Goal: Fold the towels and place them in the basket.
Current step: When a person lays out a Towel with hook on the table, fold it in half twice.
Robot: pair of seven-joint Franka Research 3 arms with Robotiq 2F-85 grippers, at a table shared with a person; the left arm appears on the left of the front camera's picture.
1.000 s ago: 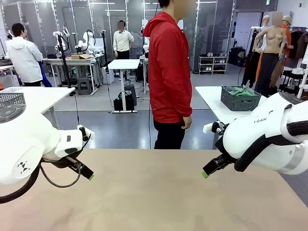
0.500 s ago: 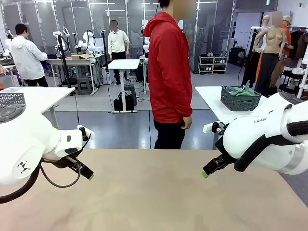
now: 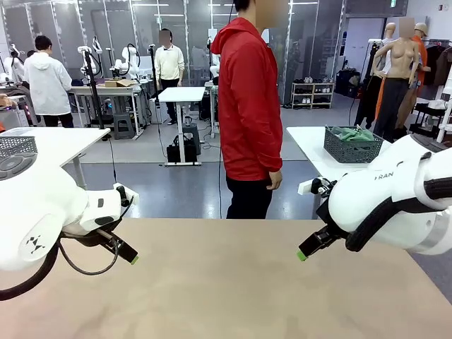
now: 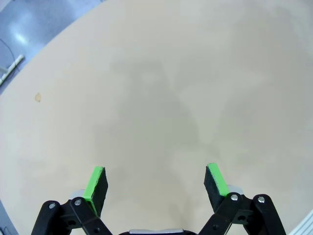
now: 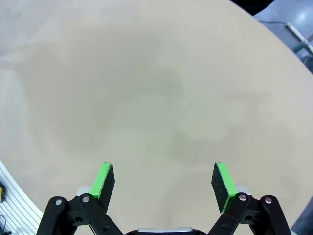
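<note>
The towels and the basket are not on the tan table. My left gripper (image 3: 131,258) hangs a little above the bare tan table (image 3: 226,289) at its left side. Its green pads stand wide apart with nothing between them in the left wrist view (image 4: 155,182). On the right side my right gripper (image 3: 301,255) hovers at about the same height. It is open too, and bare tabletop shows between its fingers (image 5: 164,178).
A person in a red jacket (image 3: 247,106) stands at the table's far edge, arms down. Behind on the right, a white side table (image 3: 311,152) holds a dark mesh bin (image 3: 353,145) with green items. Another mesh bin (image 3: 15,146) stands far left.
Neither arm nor gripper has moved. Only people far in the background have shifted.
</note>
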